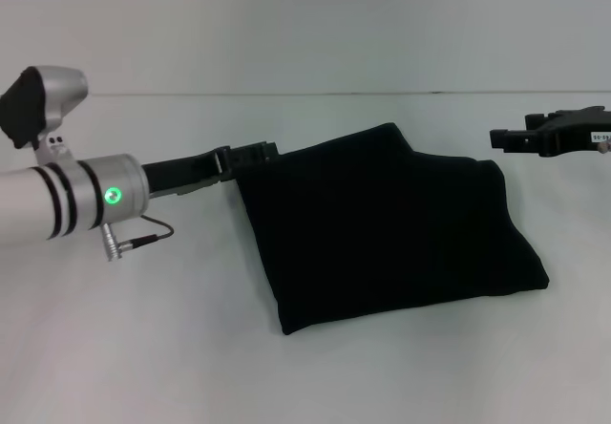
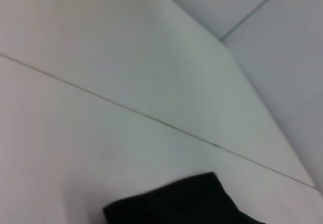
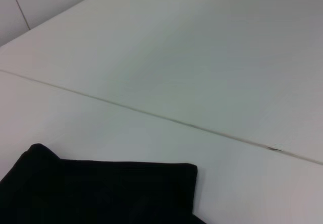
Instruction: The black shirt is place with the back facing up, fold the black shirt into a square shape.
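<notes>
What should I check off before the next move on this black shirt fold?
1. The black shirt is folded into a compact block: ok, though skewed, not a neat square.
2. Lettering hidden: ok, only plain black cloth shows.
3. Left gripper clear of the cloth: cannot tell; it sits at the shirt's far left corner.
4. Right gripper clear of the cloth: ok, it hangs apart beyond the shirt's right edge.
5. Edges aligned: not ok, the far edge rises to a peak.
6. Shirt fully on the white table: ok.
</notes>
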Robot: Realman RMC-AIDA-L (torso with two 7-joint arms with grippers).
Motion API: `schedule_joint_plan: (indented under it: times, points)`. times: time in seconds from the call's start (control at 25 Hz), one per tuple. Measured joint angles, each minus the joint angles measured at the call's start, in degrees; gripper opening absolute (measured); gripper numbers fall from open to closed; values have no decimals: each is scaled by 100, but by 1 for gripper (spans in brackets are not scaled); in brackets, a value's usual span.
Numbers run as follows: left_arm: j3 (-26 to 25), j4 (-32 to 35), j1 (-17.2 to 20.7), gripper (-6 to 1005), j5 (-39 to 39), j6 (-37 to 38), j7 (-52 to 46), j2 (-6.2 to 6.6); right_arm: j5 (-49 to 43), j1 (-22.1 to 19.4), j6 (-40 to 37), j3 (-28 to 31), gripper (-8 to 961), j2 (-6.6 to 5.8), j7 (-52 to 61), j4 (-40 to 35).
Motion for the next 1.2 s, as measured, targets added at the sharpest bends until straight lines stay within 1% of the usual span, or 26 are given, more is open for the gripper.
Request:
schedule_joint_plan:
  times: [0.08, 0.2, 0.4, 0.52, 0.68, 0.84, 1.2]
  points:
    - [29, -53, -118, 911, 3, -210, -43, -27, 1, -10, 3, 2, 719, -1, -22, -5]
    - [48, -206, -301, 910, 33, -587, -114, -34, 4, -19, 5, -8, 719, -1, -67, -6]
    - [322, -307, -384, 908, 61, -1271, -142, -43, -10, -42, 34, -40, 719, -1, -82, -7]
    - [407, -343, -425, 906, 63, -1501, -144, -51, -18, -53, 34, -39, 719, -1, -84, -7]
    - [470, -462, -552, 905, 66, -1565, -127, -51, -27, -66, 35, -42, 719, 0, -85, 5]
    - [638, -521, -679, 903, 67, -1549, -151, -61, -29, -68, 41, -47, 719, 0, -127, 27]
    - [726, -583, -744, 899, 68, -1683, -173, -66, -32, -64, 48, -50, 718, 16, -152, 32]
